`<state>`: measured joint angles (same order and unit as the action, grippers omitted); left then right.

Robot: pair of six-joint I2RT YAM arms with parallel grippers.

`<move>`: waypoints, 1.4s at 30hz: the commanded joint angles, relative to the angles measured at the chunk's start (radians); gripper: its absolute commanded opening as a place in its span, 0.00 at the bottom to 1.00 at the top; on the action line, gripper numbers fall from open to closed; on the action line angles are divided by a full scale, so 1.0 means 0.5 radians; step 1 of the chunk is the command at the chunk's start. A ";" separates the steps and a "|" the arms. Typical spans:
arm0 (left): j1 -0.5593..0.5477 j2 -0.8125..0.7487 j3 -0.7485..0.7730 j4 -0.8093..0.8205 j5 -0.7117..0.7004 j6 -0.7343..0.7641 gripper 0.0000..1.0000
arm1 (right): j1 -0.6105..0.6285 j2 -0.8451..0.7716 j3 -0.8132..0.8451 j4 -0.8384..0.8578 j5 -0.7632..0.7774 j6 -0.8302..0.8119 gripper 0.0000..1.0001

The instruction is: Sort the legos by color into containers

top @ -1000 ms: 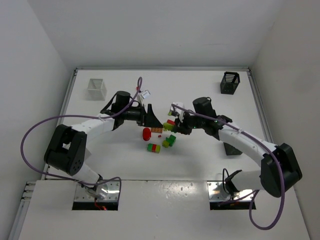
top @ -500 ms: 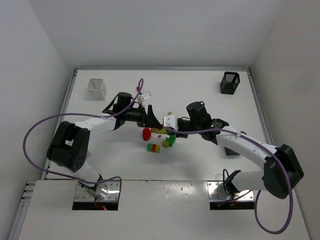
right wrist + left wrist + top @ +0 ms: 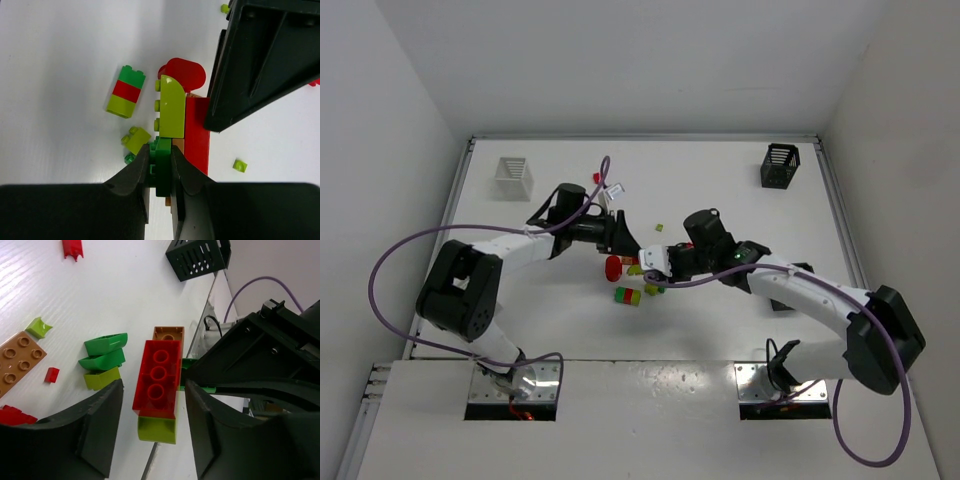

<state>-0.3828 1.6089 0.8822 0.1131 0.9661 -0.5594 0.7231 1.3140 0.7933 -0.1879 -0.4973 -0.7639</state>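
Note:
My right gripper (image 3: 161, 160) is shut on a dark green brick (image 3: 163, 172) at the near end of a clump: a yellow-green curved piece (image 3: 172, 107), a long red brick (image 3: 197, 135), an orange-brown brick (image 3: 167, 333). My left gripper (image 3: 154, 390) is open, its fingers on either side of that red brick (image 3: 157, 377) with gaps showing. In the top view both grippers, left (image 3: 622, 238) and right (image 3: 655, 262), meet at the table's middle. Loose legos lie around: a green-red-yellow stack (image 3: 627, 296), a red round piece (image 3: 613, 266). A white basket (image 3: 513, 176) and a black basket (image 3: 779, 165) stand at the back.
Another black basket (image 3: 782, 300) is partly hidden under the right arm. Loose green curved pieces (image 3: 105, 345), an orange-brown plate (image 3: 17, 360) and small red bits (image 3: 73, 247) lie near the left gripper. A tiny yellow-green piece (image 3: 660, 227) lies behind the grippers.
My right gripper has moved left with the clump, bringing it between the left gripper's open fingers. The left gripper has barely moved.

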 commanded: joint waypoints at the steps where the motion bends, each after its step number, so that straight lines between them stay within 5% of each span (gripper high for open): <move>1: -0.050 0.007 0.067 0.068 0.077 0.024 0.59 | 0.017 0.026 0.076 0.152 0.016 -0.058 0.00; 7: -0.109 0.028 0.067 0.050 0.077 0.042 0.57 | 0.036 0.026 0.095 0.189 0.056 -0.058 0.00; 14: -0.091 0.047 0.092 0.068 0.041 0.060 0.08 | 0.036 -0.014 0.027 0.134 0.031 -0.086 0.00; 27: 0.265 0.261 0.294 0.277 -0.048 -0.228 0.00 | 0.014 0.041 -0.145 0.054 0.083 -0.123 0.00; 33: 0.266 0.261 0.270 0.295 -0.048 -0.191 0.00 | -0.022 0.363 0.109 0.158 0.218 0.346 0.00; 34: 0.266 0.261 0.242 0.295 -0.048 -0.191 0.00 | -0.023 0.412 0.159 0.137 0.218 0.401 0.04; 35: 0.266 0.240 0.215 0.295 -0.048 -0.191 0.00 | -0.044 0.494 0.205 0.112 0.218 0.496 0.21; 38: 0.266 0.218 0.160 0.314 -0.030 -0.170 0.00 | -0.063 0.541 0.331 0.087 0.139 0.671 0.40; 42: 0.266 0.173 0.095 0.427 0.046 -0.234 0.00 | -0.112 0.541 0.374 0.133 -0.072 1.063 0.46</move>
<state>-0.2432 1.7447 0.9470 0.2504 0.9386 -0.6609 0.6796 1.5887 0.9340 -0.1543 -0.4351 -0.4229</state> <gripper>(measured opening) 0.407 0.451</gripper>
